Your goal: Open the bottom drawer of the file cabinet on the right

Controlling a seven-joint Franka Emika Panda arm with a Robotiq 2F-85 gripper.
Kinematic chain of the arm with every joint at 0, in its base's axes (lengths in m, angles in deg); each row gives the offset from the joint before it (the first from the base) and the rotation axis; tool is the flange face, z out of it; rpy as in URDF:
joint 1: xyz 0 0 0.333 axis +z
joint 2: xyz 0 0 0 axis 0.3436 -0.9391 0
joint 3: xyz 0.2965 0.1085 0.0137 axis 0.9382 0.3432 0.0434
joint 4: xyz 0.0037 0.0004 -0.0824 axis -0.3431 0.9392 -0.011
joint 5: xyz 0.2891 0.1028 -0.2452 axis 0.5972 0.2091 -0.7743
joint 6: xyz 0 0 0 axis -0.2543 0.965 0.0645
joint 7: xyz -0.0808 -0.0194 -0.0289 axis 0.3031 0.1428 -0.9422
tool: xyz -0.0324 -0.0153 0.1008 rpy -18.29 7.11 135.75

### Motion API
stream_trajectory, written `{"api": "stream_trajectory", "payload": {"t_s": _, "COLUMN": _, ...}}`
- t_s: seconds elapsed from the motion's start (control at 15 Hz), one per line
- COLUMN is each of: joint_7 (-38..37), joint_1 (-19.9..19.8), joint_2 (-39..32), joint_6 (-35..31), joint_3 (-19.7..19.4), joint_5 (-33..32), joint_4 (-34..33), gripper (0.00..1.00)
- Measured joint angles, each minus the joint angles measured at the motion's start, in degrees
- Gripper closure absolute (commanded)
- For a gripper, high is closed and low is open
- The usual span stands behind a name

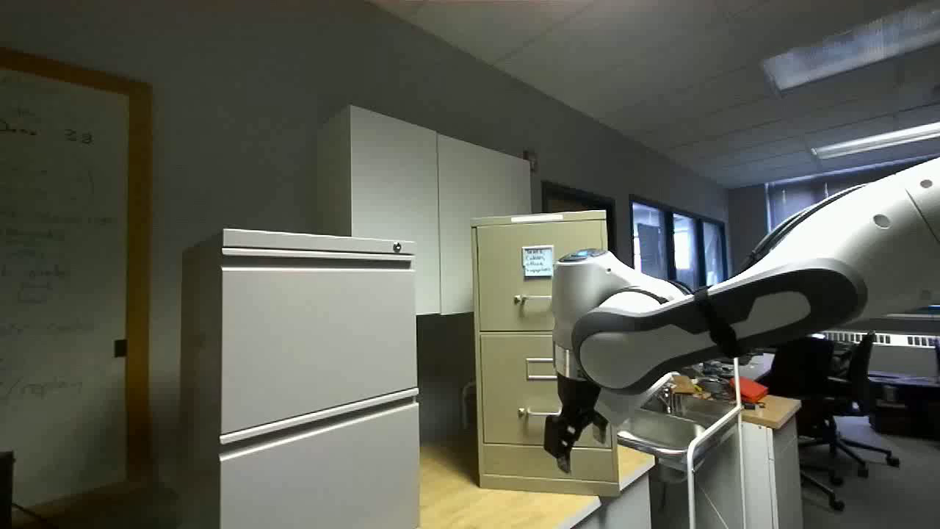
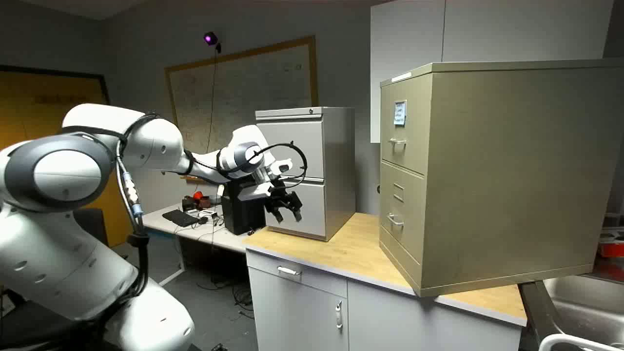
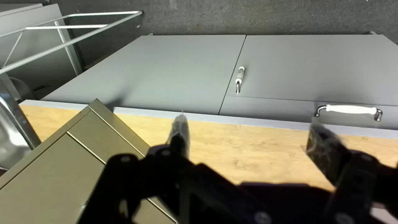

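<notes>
The tan file cabinet stands on the wooden counter; it also shows in an exterior view and, partly, in the wrist view. Its bottom drawer is shut and flush in both exterior views. The drawer's silver handle also shows in an exterior view. My gripper is open and empty, with nothing between its fingers in the wrist view. It hangs above the counter, apart from the handle, on the grey cabinet's side of the tan one.
The pale grey cabinet stands on the same counter, behind my gripper in an exterior view. A white-gripped counter handle sits below the counter edge. A metal sink and white rail lie beyond the tan cabinet.
</notes>
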State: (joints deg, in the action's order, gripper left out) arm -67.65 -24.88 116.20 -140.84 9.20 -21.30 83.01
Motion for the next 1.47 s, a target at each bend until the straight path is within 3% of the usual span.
{"api": "stream_trajectory", "payload": {"t_s": 1.0, "joint_7": -2.43, "joint_1": -0.10, "joint_2": -0.48, "joint_6": -0.59, "joint_3": -0.86, "joint_5": -0.04, "joint_4": -1.07, "gripper": 0.00}}
{"api": "stream_trajectory", "payload": {"t_s": 1.47, "joint_7": -7.69, "joint_1": -1.51, "joint_2": -7.25, "joint_6": -5.25, "joint_3": -5.67, "joint_5": 5.35, "joint_4": -13.47, "gripper": 0.00}}
